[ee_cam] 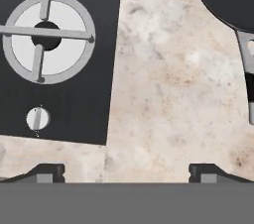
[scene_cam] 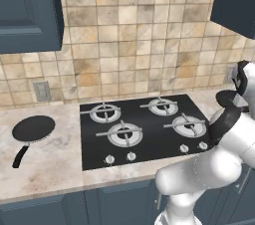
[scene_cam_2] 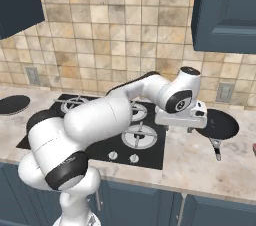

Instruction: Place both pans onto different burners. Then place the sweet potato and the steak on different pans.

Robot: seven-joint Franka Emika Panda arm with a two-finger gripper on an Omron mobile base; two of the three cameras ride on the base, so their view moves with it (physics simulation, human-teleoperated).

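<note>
A beige marbled stone counter [scene_cam: 50,167] fills the lower frame beneath a tan tiled backsplash [scene_cam: 134,45]. Dark blue cabinet doors [scene_cam: 25,10] hang at upper left, with a grey wall outlet [scene_cam: 42,90] at middle left.

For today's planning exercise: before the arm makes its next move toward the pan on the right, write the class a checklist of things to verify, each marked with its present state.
1. Gripper empty, fingers apart: ok.
2. Right pan on the counter beside the cooktop, not on a burner: ok to pick.
3. Pan handle free, nothing on it: ok.
4. Gripper over the handle: not ok; it hangs over bare counter between cooktop and pan.
5. Burners free, such as the near right one: ok.
6. Left pan waiting on the counter: ok.
</note>
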